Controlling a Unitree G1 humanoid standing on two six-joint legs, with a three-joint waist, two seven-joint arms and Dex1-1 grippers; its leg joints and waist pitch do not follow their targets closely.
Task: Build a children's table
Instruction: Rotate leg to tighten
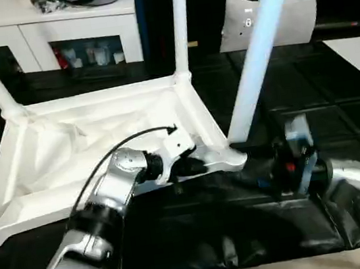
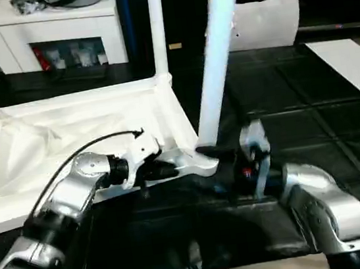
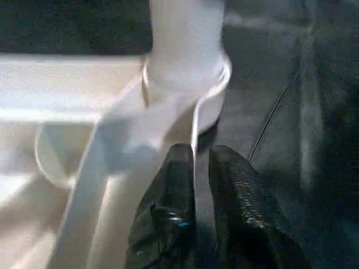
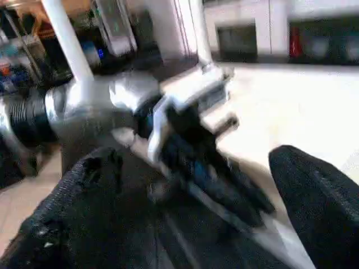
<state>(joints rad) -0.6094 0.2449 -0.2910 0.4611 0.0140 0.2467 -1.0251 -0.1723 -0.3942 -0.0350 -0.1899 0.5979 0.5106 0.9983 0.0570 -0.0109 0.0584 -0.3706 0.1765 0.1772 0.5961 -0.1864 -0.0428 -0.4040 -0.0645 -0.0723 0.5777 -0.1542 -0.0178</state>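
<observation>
Children's table (image 1: 102, 145), inverted on the black floor mat (image 1: 200, 238), ribbed underside up, with legs standing in all four corner sockets. Left gripper (image 3: 201, 162): fingers nearly pressed together, pinching the thin rim of the tabletop just beside the near right socket, which carries a leg (image 1: 258, 48) at two o'clock from it. Right gripper (image 4: 196, 185): fingers spread wide, holding nothing, close to that corner, at three o'clock from the left gripper.

Legs (image 1: 259, 51) upright in upturned tabletop (image 1: 70, 155) corners
</observation>
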